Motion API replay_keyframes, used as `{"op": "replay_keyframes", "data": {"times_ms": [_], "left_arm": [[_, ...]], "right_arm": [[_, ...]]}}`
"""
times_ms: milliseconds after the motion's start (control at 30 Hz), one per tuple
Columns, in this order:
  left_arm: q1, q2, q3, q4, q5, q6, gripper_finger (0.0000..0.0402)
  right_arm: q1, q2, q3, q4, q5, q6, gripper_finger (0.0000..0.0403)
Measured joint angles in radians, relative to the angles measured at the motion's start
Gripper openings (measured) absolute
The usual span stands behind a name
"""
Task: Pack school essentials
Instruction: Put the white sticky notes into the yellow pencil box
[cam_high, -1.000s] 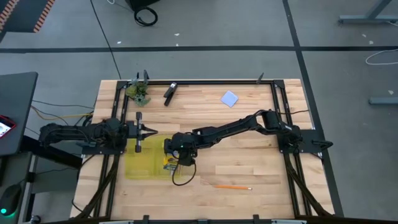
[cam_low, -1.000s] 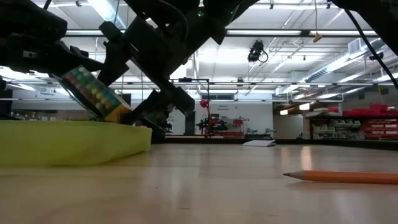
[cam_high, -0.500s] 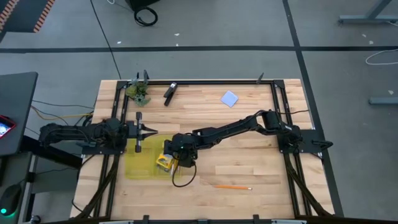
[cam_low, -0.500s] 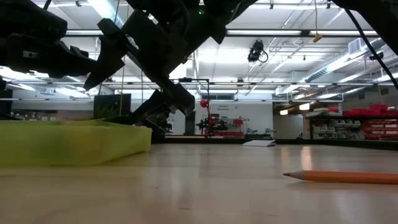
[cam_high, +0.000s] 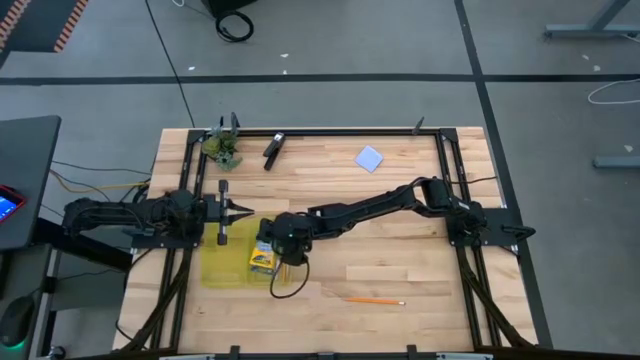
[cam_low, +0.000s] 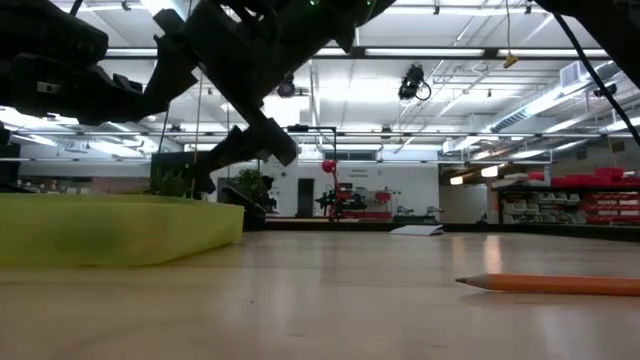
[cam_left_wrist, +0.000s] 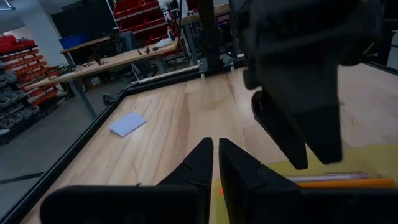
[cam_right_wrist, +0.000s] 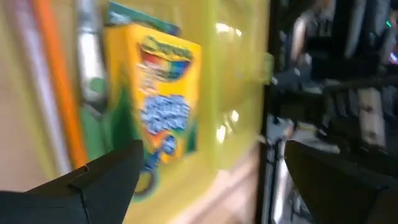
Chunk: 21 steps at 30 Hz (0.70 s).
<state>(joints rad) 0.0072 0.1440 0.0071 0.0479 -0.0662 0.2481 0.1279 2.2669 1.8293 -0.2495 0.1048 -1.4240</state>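
Wooden table bears yellow crayon box under right gripper's spread jaws; left gripper's closed.

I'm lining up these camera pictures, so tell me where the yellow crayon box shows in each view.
High view: crayon box lies in the yellow tray, at its right edge.
Low view: not visible; the tray wall hides it.
Left wrist view: not in it.
Right wrist view: centre-left, lying in the tray.
Shared landmark: the yellow tray.
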Motion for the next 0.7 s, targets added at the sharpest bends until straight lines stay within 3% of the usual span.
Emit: {"op": "replay_keyframes", "data": {"times_ms": [133, 300, 700], "left_arm": [[0.0, 0.0, 0.0, 0.0, 0.0, 0.0, 0.0029], [0.0, 0.0, 0.0, 0.0, 0.0, 0.0, 0.0024], [0.0, 0.0, 0.0, 0.0, 0.0, -0.001, 0.0036]], "right_arm": [[-0.008, -0.002, 0.008, -0.006, 0.134, 0.06, 0.0396], [-0.03, -0.002, 0.008, -0.078, 0.176, 0.133, 0.0396], [-0.104, -0.025, 0.008, -0.141, 0.438, 0.42, 0.0396]]}}
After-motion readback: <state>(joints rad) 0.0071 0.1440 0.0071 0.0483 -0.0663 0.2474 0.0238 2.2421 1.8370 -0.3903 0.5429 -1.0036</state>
